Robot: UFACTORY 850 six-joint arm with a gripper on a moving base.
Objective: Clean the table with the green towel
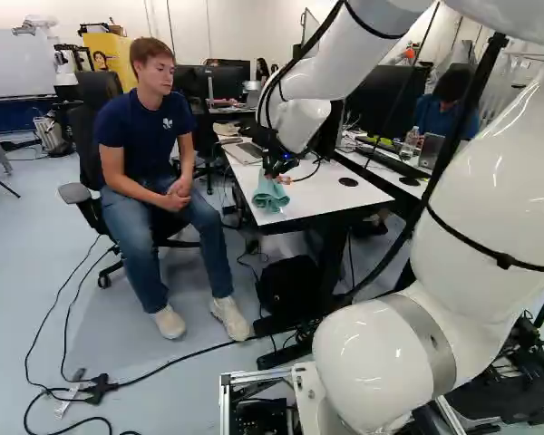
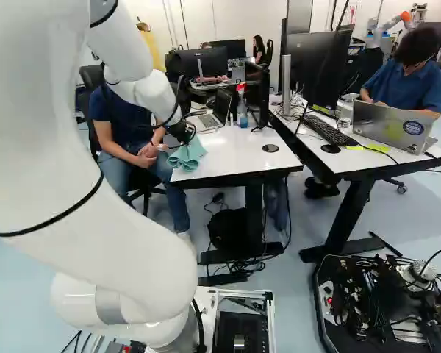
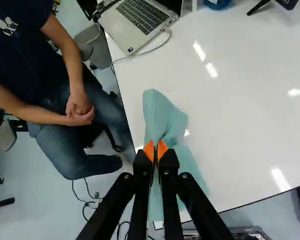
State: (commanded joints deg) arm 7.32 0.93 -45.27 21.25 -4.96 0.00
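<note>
- The white arm (image 1: pixel 485 181) reaches out over the near table, its far end tipped down toward the tabletop.
- The white table (image 2: pixel 228 158) stands ahead of the base, its surface glossy.
- A person (image 3: pixel 35 75) sits just beside the table's edge, near the gripper (image 1: pixel 277 175), hands clasped in the lap.
- A black bag (image 2: pixel 231 229) sits on the floor under the table.
- The open laptop (image 3: pixel 140 20) lies at the same side of the table as the person, well apart from the towel, a pale cable beside it.
- The green towel (image 3: pixel 165 120) lies bunched on the table near its close corner, reaching the edge; part spreads ahead of the fingers, part under them.
- The gripper (image 3: pixel 155 151) has its jaws drawn nearly together, a fold of the towel pinched between the orange pads (image 3: pixel 161 149).
- A spray bottle (image 2: pixel 242 110) stands upright just beside the laptop.
- A dark round disc (image 2: pixel 270 148) is set in the tabletop.
</note>
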